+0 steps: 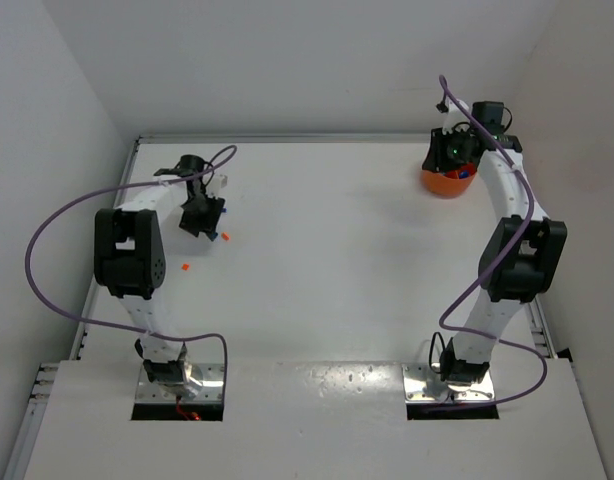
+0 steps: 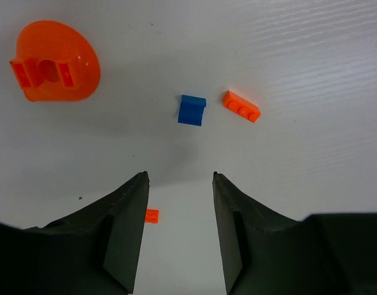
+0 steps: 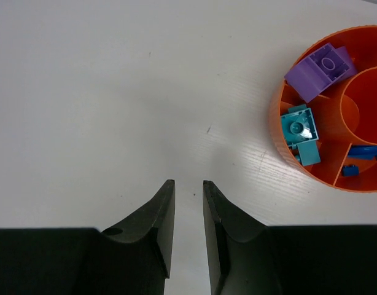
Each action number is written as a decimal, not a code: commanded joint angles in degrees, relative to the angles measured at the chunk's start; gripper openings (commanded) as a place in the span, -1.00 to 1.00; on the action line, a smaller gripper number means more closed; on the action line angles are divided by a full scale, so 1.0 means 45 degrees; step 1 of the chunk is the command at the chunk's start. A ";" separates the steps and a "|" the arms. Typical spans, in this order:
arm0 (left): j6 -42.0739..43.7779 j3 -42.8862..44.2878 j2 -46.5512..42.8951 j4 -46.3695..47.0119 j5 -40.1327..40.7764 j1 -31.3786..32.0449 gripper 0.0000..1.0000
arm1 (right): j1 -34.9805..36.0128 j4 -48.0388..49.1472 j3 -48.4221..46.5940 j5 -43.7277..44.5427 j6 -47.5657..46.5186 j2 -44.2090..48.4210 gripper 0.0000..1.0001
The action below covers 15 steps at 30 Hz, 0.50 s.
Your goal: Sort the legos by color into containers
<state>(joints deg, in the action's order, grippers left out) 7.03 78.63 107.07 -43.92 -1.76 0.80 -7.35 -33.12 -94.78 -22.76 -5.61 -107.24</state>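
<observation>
Left gripper: two black, matt, wedge-shaped fingers, well apart, nothing held. White table shows between them, its surface finely ribbed. Just inside the left finger lies a tiny flat orange lego, squarish, on the table and not touched. Ahead of the gap, beyond the tips: blue lego, blocky, glossy, one face sloped. Just right of it but apart, long orange lego with a row of studs, lying askew. Far ahead and out past the left finger: translucent orange round piece, smooth, dome-like, with a darker red-orange blocky part at its left edge; cannot tell what it is.

Right gripper: same black fingers, nearly together, only a narrow slit of table between them, nothing in it. Ahead and out to the right finger's side, clear of the tips: orange bowl, round, hard plastic, outer wall finely ridged, with an inner ring and straight partitions dividing it. Inside, on the side towards the fingers: purple lego, one round stud, tilted against the wall. Below it, teal lego, square with a round boss at its centre. Next compartment over: blue bits, too small to make out shape.

From above, the right gripper partly covers the bowl
</observation>
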 commanded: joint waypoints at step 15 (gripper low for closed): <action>0.0353 0.1900 0.1872 0.0424 -0.0293 0.0389 0.00 | 0.0209 0.0349 -0.0207 0.0195 -0.0180 0.0199 -0.49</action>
<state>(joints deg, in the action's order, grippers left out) 7.75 84.68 114.43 -42.59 -2.15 1.58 -6.94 -33.10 -94.78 -22.26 -5.65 -107.24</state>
